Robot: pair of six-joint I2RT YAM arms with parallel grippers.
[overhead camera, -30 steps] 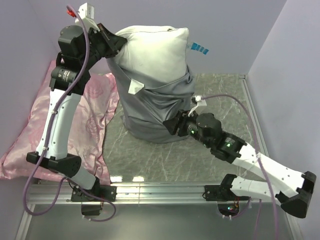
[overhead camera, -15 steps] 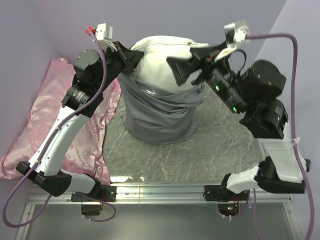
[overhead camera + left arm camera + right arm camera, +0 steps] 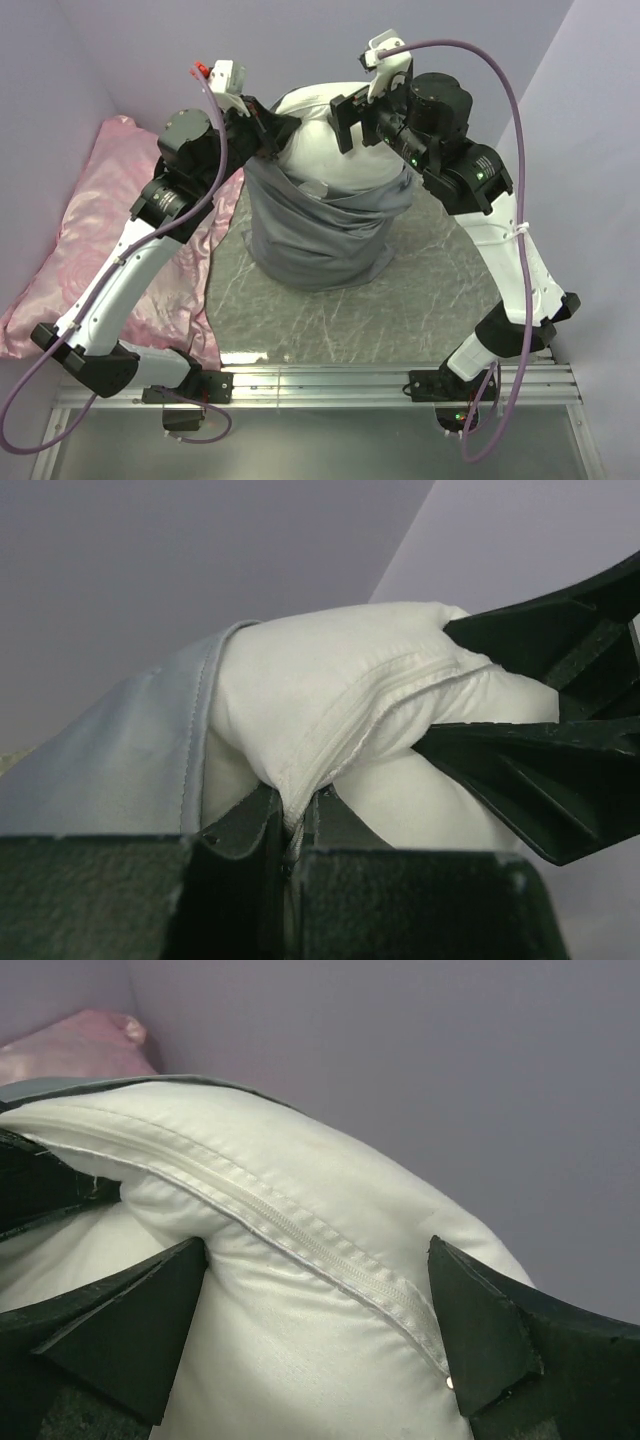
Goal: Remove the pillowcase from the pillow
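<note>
**Pillow pinched at its top, pillowcase bunched halfway down**

On the surface [image 3: 430, 300] the grey-blue pillowcase [image 3: 315, 235] sits gathered round the lower half of the upright white pillow [image 3: 318, 148], with a pink pillow [image 3: 100, 230] at its 9 o'clock. Farther back, at 11 o'clock on the crown, the left fingers [image 3: 240, 830] are clamped on the piped seam. At 1 o'clock the right fingers [image 3: 130, 1330] stand spread astride that seam, gripping nothing. The step in hand looks like securing the pillow's top. Next, I judge, the right fingers must close so the pillow can be lifted out of the sleeve. No writing is legible.
</note>
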